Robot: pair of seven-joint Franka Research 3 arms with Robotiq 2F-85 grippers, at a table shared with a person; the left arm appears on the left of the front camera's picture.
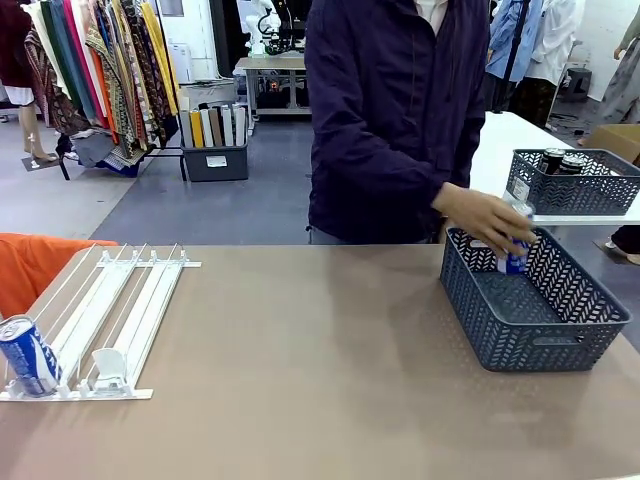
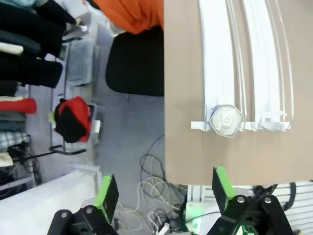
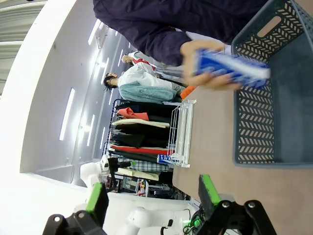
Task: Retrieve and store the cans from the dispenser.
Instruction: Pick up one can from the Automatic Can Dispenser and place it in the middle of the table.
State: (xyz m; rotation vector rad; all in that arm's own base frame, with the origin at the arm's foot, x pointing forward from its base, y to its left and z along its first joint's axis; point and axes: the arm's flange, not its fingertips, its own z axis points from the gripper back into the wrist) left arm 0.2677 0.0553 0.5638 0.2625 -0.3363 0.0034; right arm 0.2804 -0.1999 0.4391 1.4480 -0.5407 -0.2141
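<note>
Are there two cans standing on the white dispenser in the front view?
No, just one blue-and-white can stands at the near end of the dispenser, in its leftmost lane.

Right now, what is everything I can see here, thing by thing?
table: one, brown, under the front things.
dispenser: one, white, the table's near left corner.
dispenser can: one, blue-and-white, at the near end of the rack's left lane.
held can: one, blue-and-white, over the near basket.
near basket: one, blue-grey lattice, the table's right side.
far basket: one, same colour, on the white table behind.
dark cans: at least two, in the far basket.
orange cloth: one, beside the table's left edge.
person's hand: one, gripping the held can.
left jaws: black with green pads, open, empty.
right jaws: black with green pads, open, empty.
</note>
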